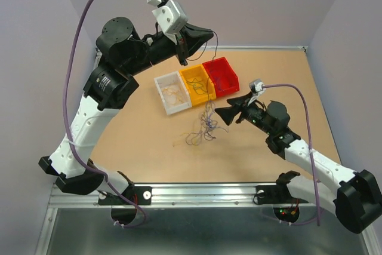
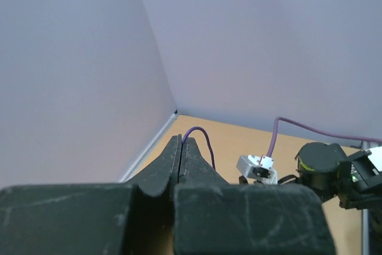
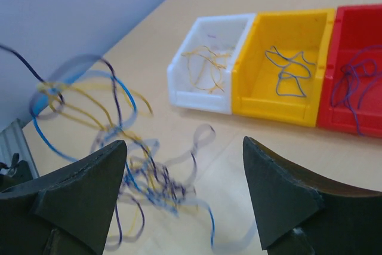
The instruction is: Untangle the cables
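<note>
- the left fingers (image 2: pixel 177 162) are pressed shut on one thin purple cable (image 2: pixel 202 137), which loops out from their tip. they hang high over the far side of the bench (image 1: pixel 131 141), near the bins.
- the right fingers (image 3: pixel 101 171) stand wide apart and grip nothing. they are well above the bench, just beside the tangle (image 3: pixel 140 168), and point at it.
- the tangle hangs in the air just in front of the bins. it mixes yellow, blue and dark purple cables. it is blurred in the right wrist view and too knotted to count, though there are clearly several.
- three bins stand in a row, touching:
  - the white bin (image 3: pixel 200 97) holds yellow cables.
  - the yellow bin (image 3: pixel 271 108) holds blue ones.
  - the red bin (image 3: pixel 346 22) holds purple ones.
- each bin holds only a few cables. they overlap, so i cannot give an exact count.
- done, as i judge it: some cables of each colour are already freed and sorted, and one purple cable is lifted, though not yet free of the tangle. by its colour it belongs in the red bin.
- left: the whole remaining knot, which looks to hold more cables than any one bin. i put the task at partway, not near the end.
- count: two sets of fingers, three bins, one held cable, one tangle.
</note>
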